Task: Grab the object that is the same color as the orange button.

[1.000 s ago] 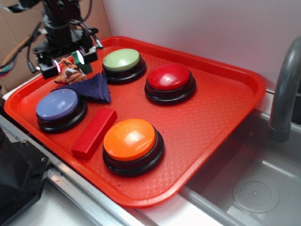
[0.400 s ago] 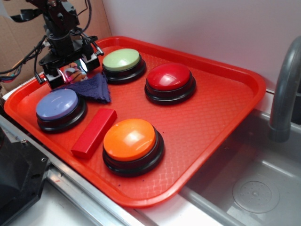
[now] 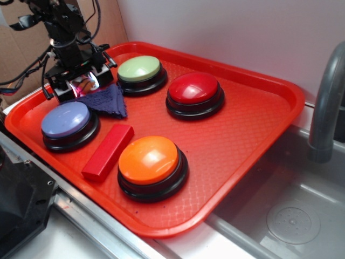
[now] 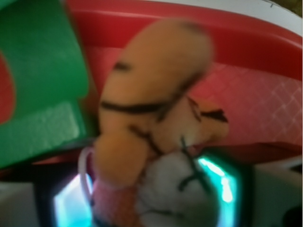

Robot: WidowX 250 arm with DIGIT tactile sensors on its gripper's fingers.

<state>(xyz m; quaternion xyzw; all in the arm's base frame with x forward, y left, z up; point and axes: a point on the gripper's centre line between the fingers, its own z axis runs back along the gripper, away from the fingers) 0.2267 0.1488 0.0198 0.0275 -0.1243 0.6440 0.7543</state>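
I see red tray (image 3: 259, 135) with raised rim and diamond-textured floor, sitting beside sink basin (image 3: 285, 216). On tray, from my exterior view: orange button (image 3: 152, 166) at front centre; long red block (image 3: 108, 151) just left of it, lying flat; blue button (image 3: 69, 125) further left; dark blue cloth (image 3: 108, 101) crumpled behind blue button; green button (image 3: 141, 74) at rear; red button (image 3: 194, 94) right of green one. All four buttons on black bases, apart from each other.
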